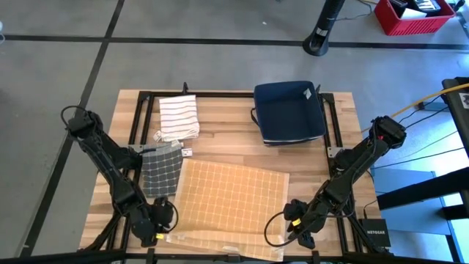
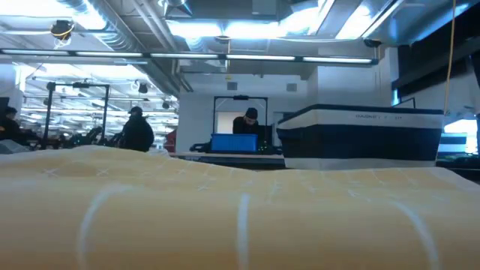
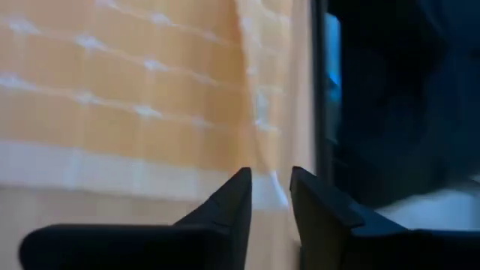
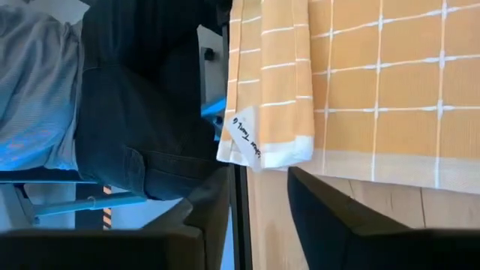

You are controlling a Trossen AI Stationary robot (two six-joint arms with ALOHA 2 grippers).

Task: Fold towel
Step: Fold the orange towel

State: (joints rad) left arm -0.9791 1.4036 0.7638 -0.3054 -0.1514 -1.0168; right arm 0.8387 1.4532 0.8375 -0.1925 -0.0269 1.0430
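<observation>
The yellow checked towel (image 1: 227,198) lies spread flat at the front of the wooden counter (image 1: 220,110). The left pincer (image 1: 157,224) sits at its front left corner, fingers a little apart (no cloth between them). The right pincer (image 1: 300,224) waits spread open by the front right corner, its white tag (image 4: 244,139) near.

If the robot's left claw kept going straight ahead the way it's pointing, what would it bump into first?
Most likely the orange checked towel. In the left wrist view the left gripper points right at the towel's pale edge, just ahead of its nearly closed fingertips. Depth is hard to judge, so it may already be touching.
</observation>
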